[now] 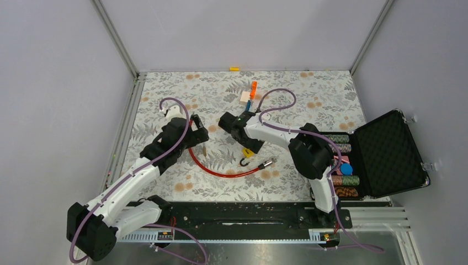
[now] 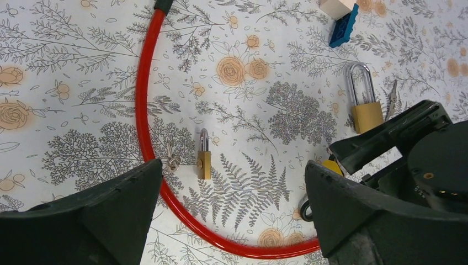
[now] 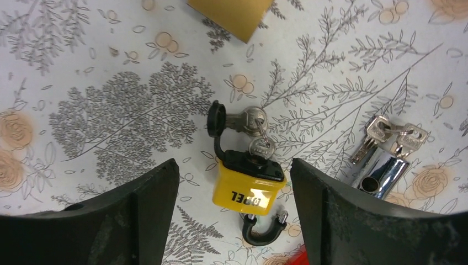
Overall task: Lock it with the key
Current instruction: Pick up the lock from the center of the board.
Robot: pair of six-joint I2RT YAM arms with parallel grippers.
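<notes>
- Right claw (image 3: 233, 164) spread, empty, straddling yellow padlock (image 3: 249, 186) at lower centre of wrist frame.
- Key (image 3: 259, 147) looks inserted; pinch its head squarely, then turn.
- Left claw (image 2: 233, 165) spread, empty.

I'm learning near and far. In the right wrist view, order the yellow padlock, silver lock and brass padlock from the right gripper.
From the right gripper:
1. yellow padlock, between the open jaws.
2. silver lock, right side.
3. brass padlock, top edge.

Red cable (image 2: 142, 110), yellow padlock (image 3: 248, 186) with black trim, brass padlock (image 2: 203, 164), grey-and-orange floral tabletop (image 2: 287, 113)
</notes>
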